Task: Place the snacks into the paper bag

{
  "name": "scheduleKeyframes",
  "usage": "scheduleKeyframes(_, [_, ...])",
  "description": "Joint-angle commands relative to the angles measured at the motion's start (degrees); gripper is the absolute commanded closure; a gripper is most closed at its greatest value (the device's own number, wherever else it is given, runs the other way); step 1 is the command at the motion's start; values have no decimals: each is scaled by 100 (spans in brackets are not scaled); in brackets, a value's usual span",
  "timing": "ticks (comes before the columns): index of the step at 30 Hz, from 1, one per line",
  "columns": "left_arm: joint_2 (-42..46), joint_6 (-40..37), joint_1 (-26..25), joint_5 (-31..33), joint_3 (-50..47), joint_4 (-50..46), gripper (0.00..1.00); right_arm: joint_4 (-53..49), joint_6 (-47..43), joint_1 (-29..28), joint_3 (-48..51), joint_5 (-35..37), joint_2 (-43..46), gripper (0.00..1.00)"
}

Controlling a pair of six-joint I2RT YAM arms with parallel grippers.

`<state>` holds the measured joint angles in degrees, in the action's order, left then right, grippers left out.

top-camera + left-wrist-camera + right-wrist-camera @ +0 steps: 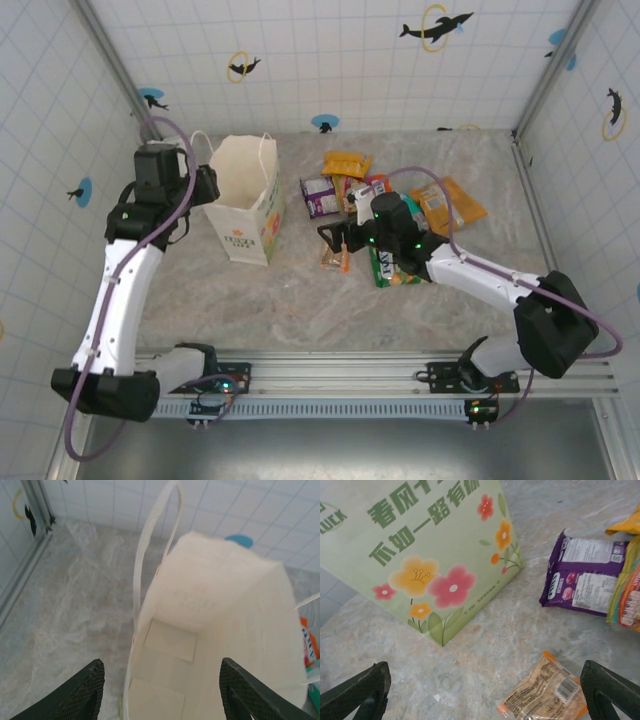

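top view: white paper bag [245,195] stands upright left of centre on the marbled table [300,300], mouth open, printed side toward the snacks. left gripper [205,186] sits at the bag's left rim. left wrist view: looking down into the bag [215,600], inside bare, folded bottom panel visible. one thin loop handle [150,545] stands up along the left wall. left gripper [162,692] jaws part open with the bag's left wall between them: one finger [82,692] outside over the table, the other over the mouth, neither seen touching paper, nothing held. snacks all outside the bag, loosely clustered on the table to its right: purple packet [320,196], yellow-orange packets [346,162] behind it, a larger orange packet [452,205] furthest right, a green packet [395,268] partly under the right arm, a tan packet with orange ends [333,258] near the bag but apart from it. right gripper [337,240] hangs over that tan packet. right wrist view: right gripper [485,695] jaws spread wide, empty, the tan packet [545,690] flat on the table between the fingers [362,690], toward the right one. purple packet [582,575] further back, back label up, a yellow packet [626,527] and a striped orange-teal one [627,597] overlapping its right edge. the bag's flowered green side [420,555] fills the upper left, standing clear of the packets.
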<state>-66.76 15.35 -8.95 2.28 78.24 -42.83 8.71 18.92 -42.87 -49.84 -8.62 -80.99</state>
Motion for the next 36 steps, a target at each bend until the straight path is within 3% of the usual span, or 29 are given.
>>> scheduleKeyframes(1, [-324, 63, 123, -408, 466, -686, 37, 105, 134, -76, -314, -316, -200, 0])
scheduleKeyframes(13, [-1095, -156, 226, 118, 711, -726, 48, 140, 99, -125, -569, -623, -587, 0])
scheduleKeyframes(20, [-1272, -140, 304, 87, 526, -503, 64, 140, 198, -123, -615, -704, -749, 0])
scheduleKeyframes(27, [-1389, -86, 333, -188, 344, -244, 71, 167, 220, -125, -610, -719, -761, 0])
scheduleKeyframes(30, [-1462, -85, 332, -220, 333, -268, 79, 181, 230, -128, -578, -723, -734, 0])
scheduleKeyframes(35, [-1404, -39, 333, -271, 332, -277, 100, 188, 216, -126, -530, -652, -681, 0])
scheduleKeyframes(36, [-1377, 60, 329, -259, 345, -307, 100, 184, 218, -130, -532, -643, -681, 0])
